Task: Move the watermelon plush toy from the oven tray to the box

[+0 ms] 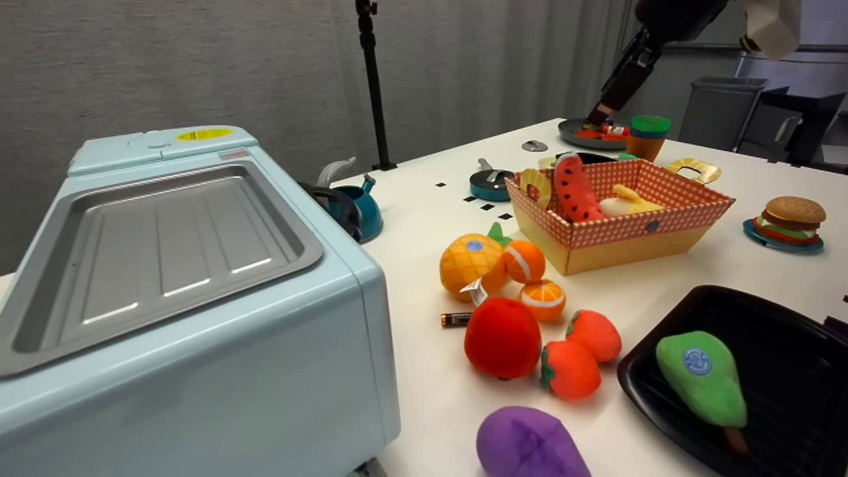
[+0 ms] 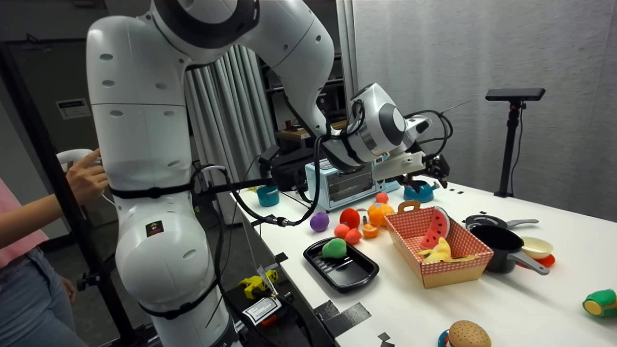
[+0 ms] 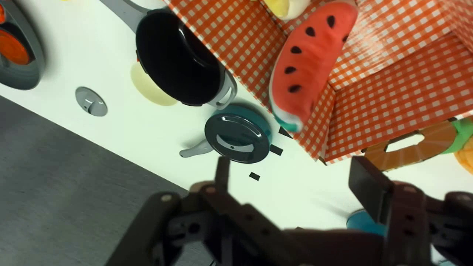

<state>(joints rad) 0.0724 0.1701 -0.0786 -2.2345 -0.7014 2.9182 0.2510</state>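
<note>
The watermelon plush toy (image 1: 575, 189) leans inside the orange-and-white checked box (image 1: 636, 246), one end rising above the rim. Both also show in an exterior view, the toy (image 2: 436, 227) and the box (image 2: 450, 278), and in the wrist view, the toy (image 3: 310, 62) and the box (image 3: 402, 99). The black oven tray (image 2: 357, 275) holds a green plush (image 2: 334, 248) and no watermelon; the tray also shows in an exterior view (image 1: 795, 371). My gripper (image 3: 292, 171) is open and empty, away from the toy, above the table beyond a box corner.
A yellow plush (image 1: 633, 202) lies in the box. A teal lidded pan (image 3: 238, 136), a black pot (image 3: 181, 55) and a teal kettle (image 2: 420, 191) stand near the box. Several plush fruits, including a red one (image 1: 503, 338), lie between box and pale-blue appliance (image 1: 218, 391).
</note>
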